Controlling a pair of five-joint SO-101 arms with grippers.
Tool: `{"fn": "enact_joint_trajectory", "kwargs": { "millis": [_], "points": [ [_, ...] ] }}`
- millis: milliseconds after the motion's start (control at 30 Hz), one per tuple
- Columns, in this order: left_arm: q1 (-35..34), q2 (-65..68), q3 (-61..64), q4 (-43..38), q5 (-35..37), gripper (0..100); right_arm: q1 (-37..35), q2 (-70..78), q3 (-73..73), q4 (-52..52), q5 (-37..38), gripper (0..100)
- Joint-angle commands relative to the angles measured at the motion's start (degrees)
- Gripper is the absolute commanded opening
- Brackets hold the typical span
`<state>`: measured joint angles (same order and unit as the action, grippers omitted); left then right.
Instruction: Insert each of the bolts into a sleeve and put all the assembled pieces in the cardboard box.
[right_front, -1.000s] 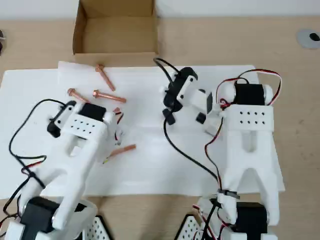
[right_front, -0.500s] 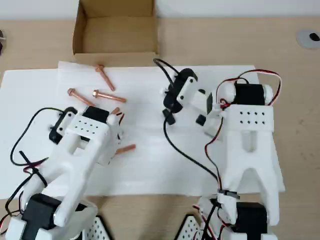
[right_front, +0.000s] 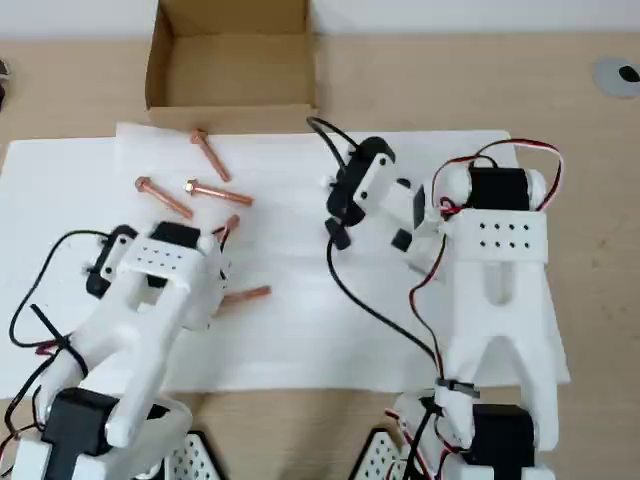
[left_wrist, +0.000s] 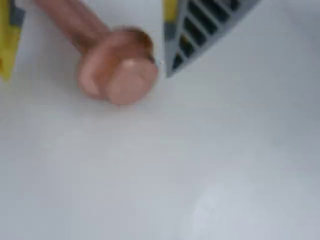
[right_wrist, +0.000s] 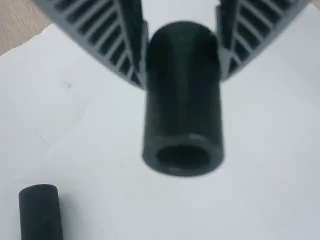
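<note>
**Left arm.** The left end effector (left_wrist: 90, 60) is spread, with one finger on each side of a copper bolt (left_wrist: 115, 75). The bolt lies flat on the white sheet (right_front: 300, 330) that covers the middle of the desk (right_front: 420, 80). The ribbed finger (left_wrist: 200, 25) is just beside the bolt head; contact cannot be told. In the high view the bolt's shank juts out from under the left arm, in the left half of the sheet.

**Right arm.** The right end effector (right_wrist: 182, 75) is pressed together on a black sleeve (right_wrist: 182, 95), pinching it from both sides. The sleeve's open bore faces the wrist camera. A second sleeve (right_wrist: 40, 212) rests on the sheet nearby, apart from the held one.

**Remaining items.** Loose bolts (right_front: 218, 190) lie scattered near the sheet's far left corner. The cardboard box (right_front: 160, 60) stands at the desk's far edge, left of centre. It is open-topped, with its near wall at the sheet's far edge.
</note>
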<state>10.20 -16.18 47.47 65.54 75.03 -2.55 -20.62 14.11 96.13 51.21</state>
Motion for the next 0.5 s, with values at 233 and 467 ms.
{"fn": "enact_joint_trajectory", "kwargs": {
  "millis": [233, 467],
  "points": [
    [1.1, -0.2, 2.6, -7.9, 0.5, 22, -0.4, -1.9, -3.2, 0.3, 0.5, 1.1],
    [1.0, -0.7, 0.4, -8.4, 0.5, 14, -0.4, -1.9, -3.2, 0.3, 0.5, 1.1]
  ]
}}
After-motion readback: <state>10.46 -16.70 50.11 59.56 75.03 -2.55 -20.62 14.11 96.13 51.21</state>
